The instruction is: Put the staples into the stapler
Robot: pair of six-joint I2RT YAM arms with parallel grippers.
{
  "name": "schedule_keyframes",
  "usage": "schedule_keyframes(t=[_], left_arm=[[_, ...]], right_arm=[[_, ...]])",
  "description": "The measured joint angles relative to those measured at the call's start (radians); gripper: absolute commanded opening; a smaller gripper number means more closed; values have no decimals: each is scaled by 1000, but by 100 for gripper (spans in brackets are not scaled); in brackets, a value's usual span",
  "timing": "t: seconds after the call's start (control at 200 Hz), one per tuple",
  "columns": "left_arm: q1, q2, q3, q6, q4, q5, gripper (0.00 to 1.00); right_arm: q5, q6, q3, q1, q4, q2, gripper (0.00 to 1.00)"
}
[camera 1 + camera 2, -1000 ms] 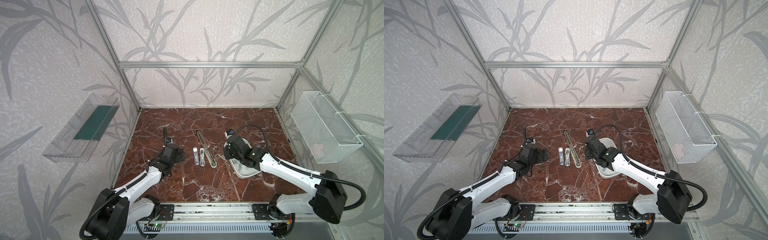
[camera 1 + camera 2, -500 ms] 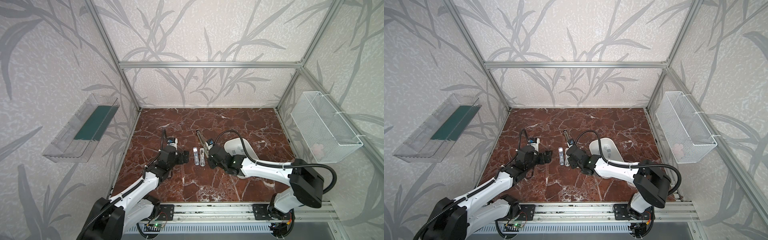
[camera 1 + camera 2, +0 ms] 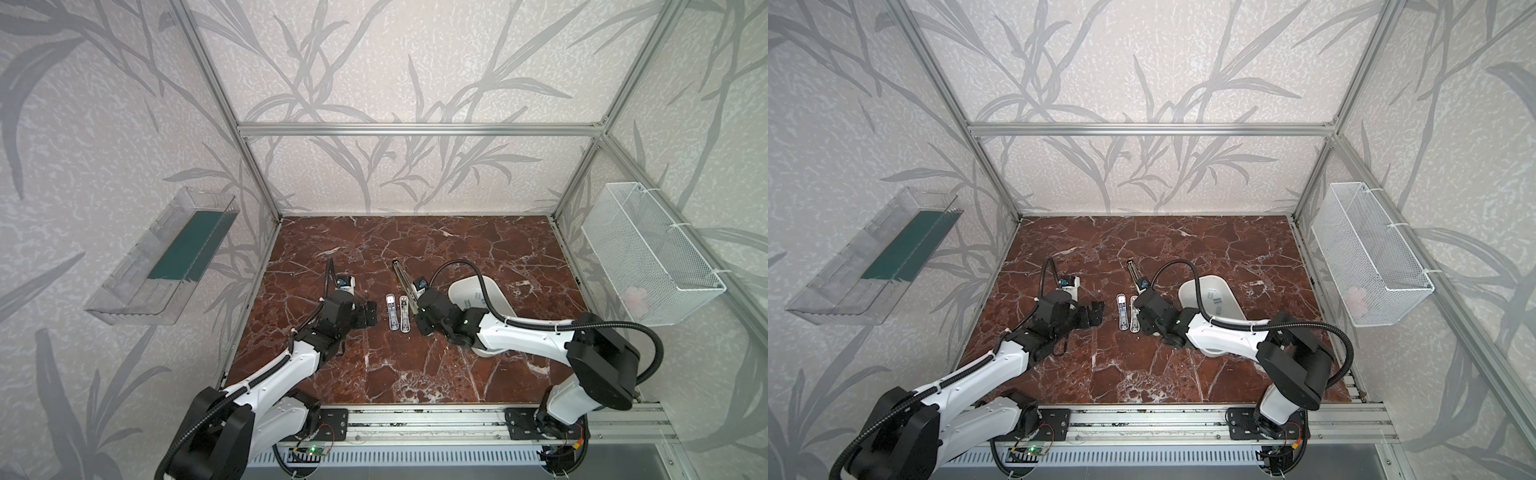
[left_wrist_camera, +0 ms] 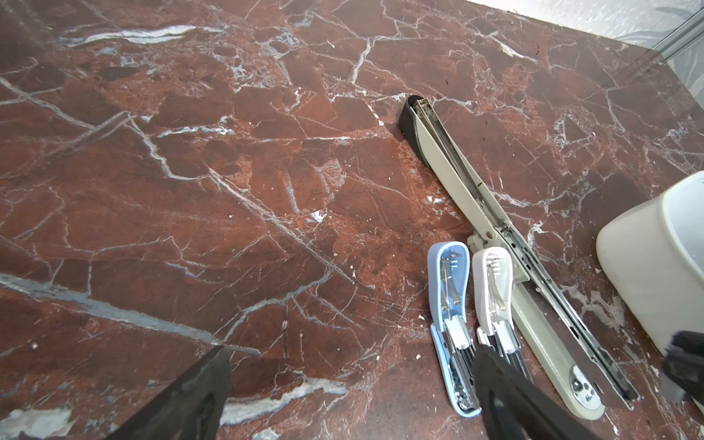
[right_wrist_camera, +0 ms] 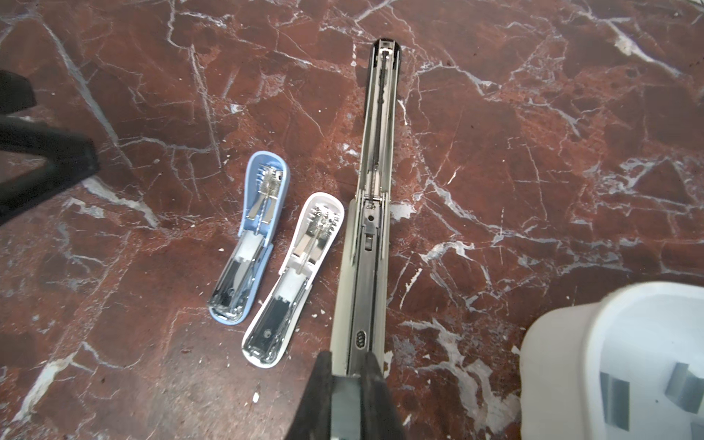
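Note:
Three staplers lie opened flat mid-table: a small blue stapler, a small white stapler and a long grey stapler with its channel bared. My right gripper is shut on a grey strip of staples, just above the near end of the long stapler's channel. More staples lie in the white bin. My left gripper stands open and empty just left of the blue stapler; one of its fingers overlaps the white stapler's near end.
The white bin stands close to the right of the long stapler. A clear plastic tray hangs on the left wall. A white wire basket hangs on the right wall. Aluminium frame posts bound the marble table.
My right gripper has swung left from over the white bin to the long stapler's near end, still shut. My left gripper has moved right towards the small staplers, staying open.

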Motion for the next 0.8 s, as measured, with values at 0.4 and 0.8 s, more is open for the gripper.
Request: schedule_keyframes(t=[0.4,0.8], left_arm=[[0,0,0,0,0,-36,99],[0,0,0,1,0,-50,99]], right_arm=[[-14,-4,8,-28,6,73,6],[-18,-4,37,-28,2,79,4]])
